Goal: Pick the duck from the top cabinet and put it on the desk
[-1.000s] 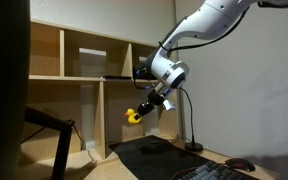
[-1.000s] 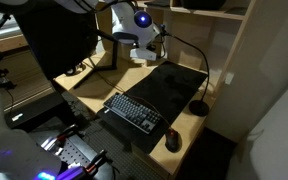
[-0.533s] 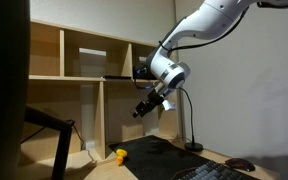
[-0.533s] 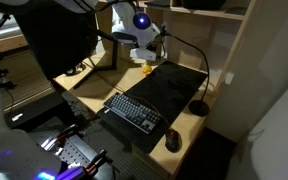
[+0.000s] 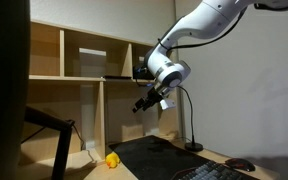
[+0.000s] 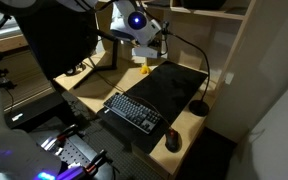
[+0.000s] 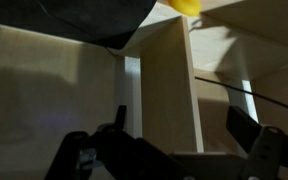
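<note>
The small yellow duck [image 5: 112, 158] lies on the light wooden desk [image 5: 96, 166], just off the corner of the black mat [image 5: 154, 155]. It also shows as a yellow spot [image 6: 144, 68] at the mat's far edge and as the duck [image 7: 187, 4] at the top edge of the wrist view. My gripper [image 5: 144, 105] hangs open well above the duck, with nothing between its fingers [image 7: 246, 125]. The plywood top cabinet [image 5: 84, 60] with open cubbies stands behind and beside the arm.
A dark keyboard [image 6: 134, 110] and a mouse [image 6: 172, 140] lie at the mat's near side. A black gooseneck lamp [image 5: 189, 120] stands close beside the arm, its base [image 6: 199, 107] on the desk beside the mat. A dark monitor [image 5: 44, 125] stands in the foreground.
The gripper opened and let the duck go; the duck dropped onto the desk and came to rest beside the mat. The gripper rose slightly.
</note>
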{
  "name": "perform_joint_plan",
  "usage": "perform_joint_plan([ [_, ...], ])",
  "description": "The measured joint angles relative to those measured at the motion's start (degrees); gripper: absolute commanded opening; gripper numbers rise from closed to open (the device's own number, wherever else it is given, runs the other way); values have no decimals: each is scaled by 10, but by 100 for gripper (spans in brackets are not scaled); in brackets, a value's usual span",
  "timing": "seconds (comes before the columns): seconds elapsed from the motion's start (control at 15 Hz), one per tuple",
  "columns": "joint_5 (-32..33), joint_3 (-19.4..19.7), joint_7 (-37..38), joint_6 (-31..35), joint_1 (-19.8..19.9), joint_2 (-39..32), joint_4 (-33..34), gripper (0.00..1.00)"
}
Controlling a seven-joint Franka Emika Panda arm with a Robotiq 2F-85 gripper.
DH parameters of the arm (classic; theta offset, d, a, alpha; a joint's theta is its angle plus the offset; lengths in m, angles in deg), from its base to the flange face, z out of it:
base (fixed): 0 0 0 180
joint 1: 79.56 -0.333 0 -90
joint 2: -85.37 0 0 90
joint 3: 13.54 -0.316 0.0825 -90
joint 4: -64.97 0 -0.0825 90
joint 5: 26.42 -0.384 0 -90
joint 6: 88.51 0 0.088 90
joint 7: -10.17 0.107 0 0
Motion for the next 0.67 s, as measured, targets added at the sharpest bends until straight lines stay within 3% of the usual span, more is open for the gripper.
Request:
perform_joint_plan([
  [0.27, -168, -38, -160, 15, 19, -27, 90, 100],
  [0.53, -341, -37, -320, 4, 21, -47, 139, 100],
  [0.67, -366, -42, -331, 2, 23, -26, 132, 100],
])
